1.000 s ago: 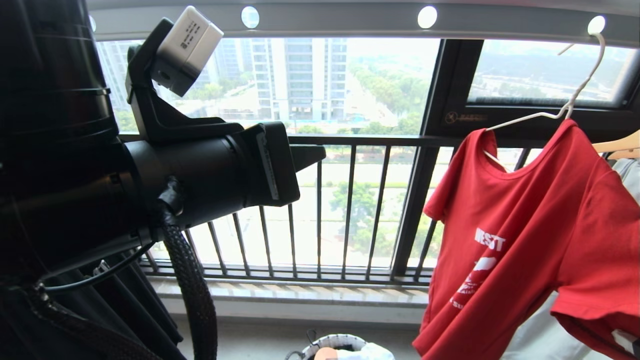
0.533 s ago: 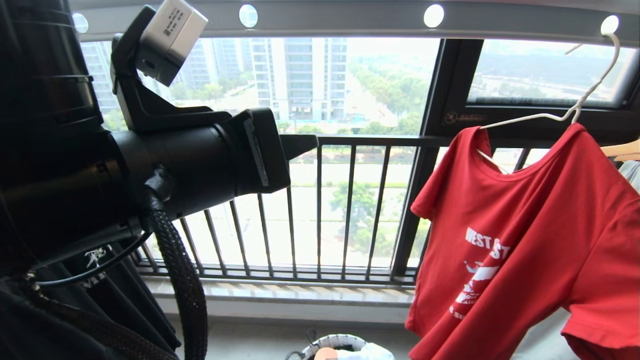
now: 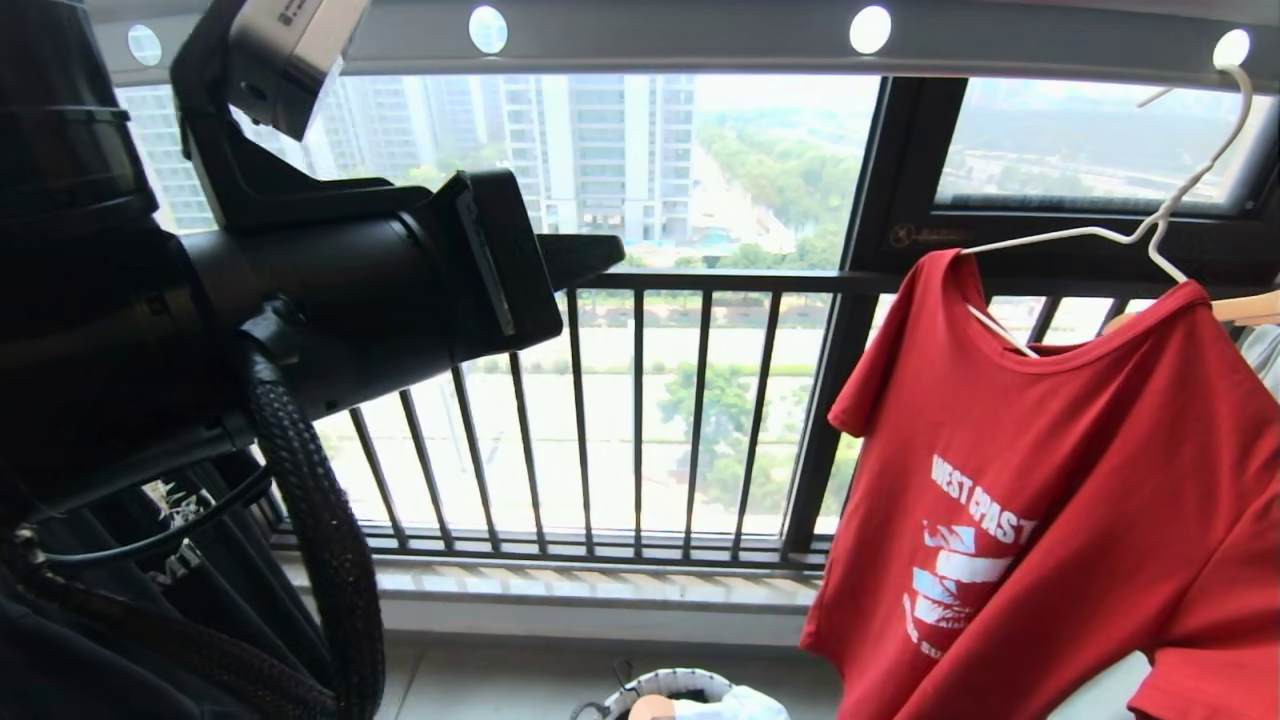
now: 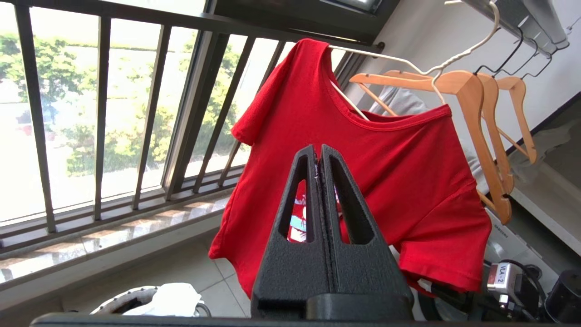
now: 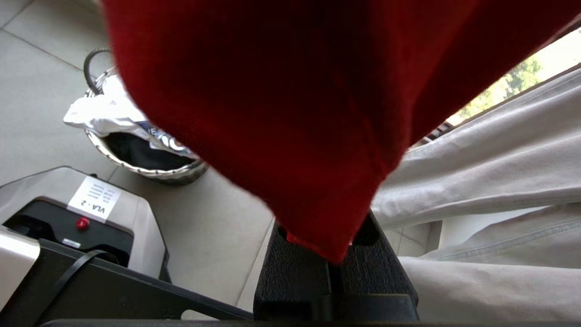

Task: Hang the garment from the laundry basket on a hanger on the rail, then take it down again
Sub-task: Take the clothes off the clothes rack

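A: Head view first. What do you see?

B: A red shirt (image 3: pixel 1050 470) hangs on a thin white hanger (image 3: pixel 1150 215). The hanger's hook sits in a round hole of the grey rail (image 3: pixel 680 35) up top. One shoulder of the shirt sits high on the wire. The other side droops low.

A: Where is the left gripper (image 4: pixel 320 152)?

B: It is up in the air, left of the shirt, by the window bars (image 3: pixel 640 420). Its two fingers are pressed tight together. Nothing is between them. It does not touch the shirt.

A: And the right gripper (image 5: pixel 336 261)?

B: It is low, under the shirt. Red cloth covers the finger tips, so I can only see their base. The fingers are closed and red cloth sits right at the gap, so it looks pinched on the edge of the shirt's drooping sleeve.

A: Where is the basket (image 5: pixel 145 170)?

B: On the floor below. White cloth (image 5: pixel 104 116) sits in it on something dark.

A: Anything else?

B: Wooden hangers (image 4: pixel 476 109) hang just past the shirt. A pale grey cloth (image 5: pixel 490 150) hangs there too.
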`<state>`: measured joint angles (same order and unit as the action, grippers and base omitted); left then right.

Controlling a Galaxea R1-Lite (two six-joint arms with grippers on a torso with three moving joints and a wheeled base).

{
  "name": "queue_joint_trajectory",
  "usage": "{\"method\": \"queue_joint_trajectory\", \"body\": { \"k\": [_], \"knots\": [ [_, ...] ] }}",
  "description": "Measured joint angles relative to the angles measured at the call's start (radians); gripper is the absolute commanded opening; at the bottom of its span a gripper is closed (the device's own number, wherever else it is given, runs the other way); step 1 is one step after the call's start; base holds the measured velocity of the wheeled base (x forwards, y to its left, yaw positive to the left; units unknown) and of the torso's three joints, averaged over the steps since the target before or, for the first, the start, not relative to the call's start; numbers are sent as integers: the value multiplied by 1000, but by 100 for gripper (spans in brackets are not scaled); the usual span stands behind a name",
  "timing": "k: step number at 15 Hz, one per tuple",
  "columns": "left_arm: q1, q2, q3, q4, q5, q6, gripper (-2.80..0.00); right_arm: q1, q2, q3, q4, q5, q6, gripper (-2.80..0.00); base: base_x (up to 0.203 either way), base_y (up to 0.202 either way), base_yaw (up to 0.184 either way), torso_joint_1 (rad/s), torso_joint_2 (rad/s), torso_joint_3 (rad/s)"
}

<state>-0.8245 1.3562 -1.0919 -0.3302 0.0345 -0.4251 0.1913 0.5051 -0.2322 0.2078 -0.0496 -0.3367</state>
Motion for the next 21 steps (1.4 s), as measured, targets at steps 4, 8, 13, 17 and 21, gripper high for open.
{"method": "queue_joint_trajectory", "body": {
  "k": [4, 8, 13, 17, 21],
  "knots": [
    [1, -11, 3, -3, -1, 0, -280, 0, -1, 30, -1, 2, -27, -280, 0, 0, 0, 0, 0, 0],
    [1, -31, 3, -3, -8, 0, -280, 0, -3, 59, -1, 6, -64, -280, 0, 0, 0, 0, 0, 0],
    [1, -45, 1, -3, -6, 1, -280, 0, -3, 107, -2, 18, -127, -280, 0, 0, 0, 0, 0, 0],
    [1, -49, 0, -3, -6, 1, -280, 0, -3, 101, -5, 17, -129, -280, 0, 0, 0, 0, 0, 0],
    [1, -50, 0, -3, -7, 4, -280, 0, -30, 101, 27, 15, -175, -280, 0, 0, 0, 0, 0, 0]
  ]
}}
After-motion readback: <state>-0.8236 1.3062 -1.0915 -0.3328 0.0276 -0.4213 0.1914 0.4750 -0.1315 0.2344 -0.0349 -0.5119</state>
